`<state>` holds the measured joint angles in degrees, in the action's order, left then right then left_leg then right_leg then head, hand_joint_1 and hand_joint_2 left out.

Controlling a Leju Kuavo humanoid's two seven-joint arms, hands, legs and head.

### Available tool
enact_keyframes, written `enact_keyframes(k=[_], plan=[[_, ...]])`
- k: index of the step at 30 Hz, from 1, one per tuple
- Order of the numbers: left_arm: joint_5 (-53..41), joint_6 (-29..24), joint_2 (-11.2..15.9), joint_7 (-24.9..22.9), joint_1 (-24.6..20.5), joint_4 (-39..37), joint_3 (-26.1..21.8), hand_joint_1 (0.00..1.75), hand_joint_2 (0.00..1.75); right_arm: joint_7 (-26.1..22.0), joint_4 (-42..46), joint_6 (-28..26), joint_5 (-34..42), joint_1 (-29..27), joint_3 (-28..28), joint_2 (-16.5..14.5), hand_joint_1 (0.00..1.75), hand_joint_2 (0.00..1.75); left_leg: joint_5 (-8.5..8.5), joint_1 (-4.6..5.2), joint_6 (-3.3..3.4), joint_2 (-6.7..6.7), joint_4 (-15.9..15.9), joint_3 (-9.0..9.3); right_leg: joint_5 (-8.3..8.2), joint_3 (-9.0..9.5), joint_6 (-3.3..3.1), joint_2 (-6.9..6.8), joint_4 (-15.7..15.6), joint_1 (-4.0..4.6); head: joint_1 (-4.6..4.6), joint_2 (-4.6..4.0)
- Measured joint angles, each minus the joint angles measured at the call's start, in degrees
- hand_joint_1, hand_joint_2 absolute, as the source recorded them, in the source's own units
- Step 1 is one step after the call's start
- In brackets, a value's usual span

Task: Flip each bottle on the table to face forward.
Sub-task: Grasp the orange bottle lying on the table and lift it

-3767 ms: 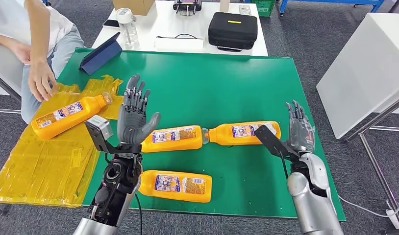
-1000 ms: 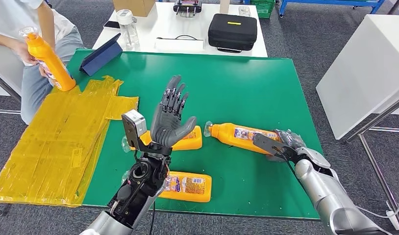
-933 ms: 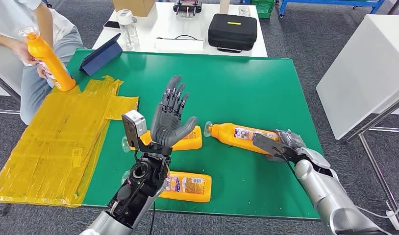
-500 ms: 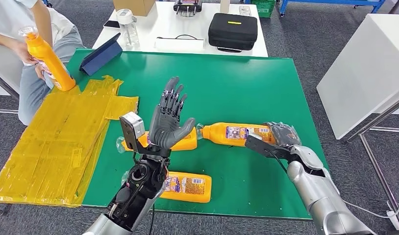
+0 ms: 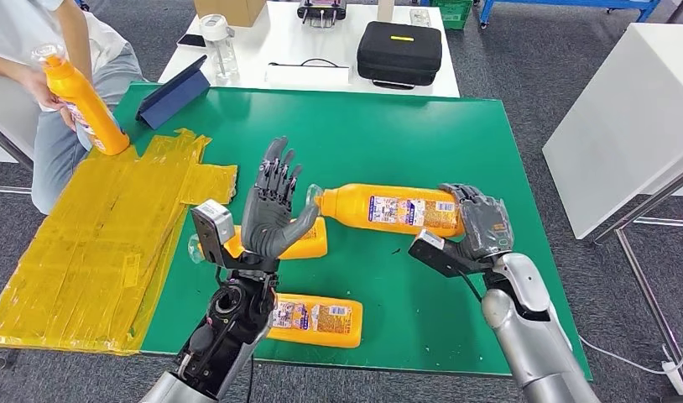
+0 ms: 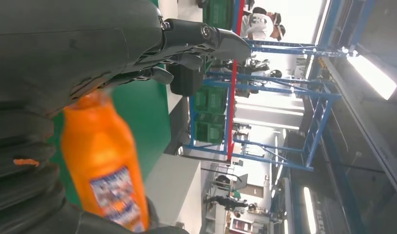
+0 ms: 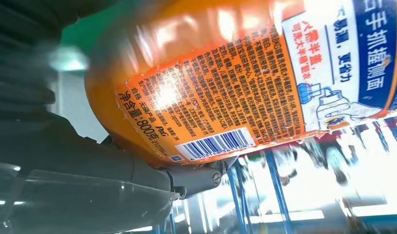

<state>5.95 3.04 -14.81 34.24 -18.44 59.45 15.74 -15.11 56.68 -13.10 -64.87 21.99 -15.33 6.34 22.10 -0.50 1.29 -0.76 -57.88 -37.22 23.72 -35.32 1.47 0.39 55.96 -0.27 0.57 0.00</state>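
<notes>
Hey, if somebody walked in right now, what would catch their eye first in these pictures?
The right hand grips an orange bottle by its base, lifted sideways above the green table. The left hand is raised with fingers spread, over another bottle lying flat. At the table's far left, a person holds a bottle upright.

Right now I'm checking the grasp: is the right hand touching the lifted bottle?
Touching. In the head view the right hand wraps the base end of the lifted bottle; the right wrist view shows it against the hand.
</notes>
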Motion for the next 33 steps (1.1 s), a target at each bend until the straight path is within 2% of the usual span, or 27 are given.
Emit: enact_keyframes(k=[4, 11, 19, 26, 29, 33], plan=[[-0.03, 0.00, 0.30, 0.10, 0.29, 0.00, -0.38, 0.00, 1.75, -0.17, 4.57, -0.15, 0.12, -1.82, 0.19, 0.00, 1.75, 1.75, 0.00, -0.01, -0.01, 0.01, 0.00, 0.00, 0.00, 0.00, 0.00, 0.01, 0.00, -0.01, 0.00, -0.01], [-0.10, 0.00, 0.41, 0.14, 0.38, 0.01, -0.83, 0.00, 1.75, -0.31, 7.70, -0.61, 0.40, -3.02, 0.42, 0.02, 1.75, 1.75, -0.01, 0.01, 0.00, 0.00, 0.00, 0.00, -0.01, 0.00, 0.01, 0.00, 0.00, -0.03, 0.01, -0.01], [-1.38, 0.00, 0.45, 0.44, 1.03, 0.87, -1.75, 0.00, 1.75, 0.29, 15.25, -5.34, -0.59, -6.75, 1.71, -0.23, 1.75, 1.75, 0.01, 0.00, -0.01, -0.01, 0.00, -0.02, 0.01, -0.03, 0.01, 0.00, 0.00, -0.02, 0.01, 0.00], [-3.61, 1.03, 0.33, 0.51, 1.53, 1.49, -3.46, 0.00, 1.75, 1.37, 22.63, -9.45, -4.12, -10.14, 4.26, -2.87, 1.75, 1.75, 0.02, -0.01, -0.03, 0.00, 0.01, -0.04, 0.01, -0.06, 0.00, 0.00, 0.00, -0.01, 0.01, 0.00], [-3.40, -2.38, -0.19, 1.55, 1.74, 1.79, -5.35, 0.00, 1.75, 2.28, 25.10, -11.83, -6.09, -11.33, 5.70, -4.20, 1.75, 1.75, 0.02, -0.01, -0.03, 0.01, 0.01, -0.04, 0.01, -0.06, 0.00, 0.00, 0.00, -0.01, 0.01, 0.00], [-1.80, -13.14, -1.07, 3.55, 0.98, 1.84, -10.49, 0.00, 1.75, 2.79, 26.32, -13.69, -7.71, -11.63, 7.43, -5.81, 1.75, 1.75, 0.01, -0.01, -0.03, 0.05, 0.01, -0.03, 0.00, -0.06, 0.00, 0.01, 0.00, -0.01, 0.00, 0.00]])
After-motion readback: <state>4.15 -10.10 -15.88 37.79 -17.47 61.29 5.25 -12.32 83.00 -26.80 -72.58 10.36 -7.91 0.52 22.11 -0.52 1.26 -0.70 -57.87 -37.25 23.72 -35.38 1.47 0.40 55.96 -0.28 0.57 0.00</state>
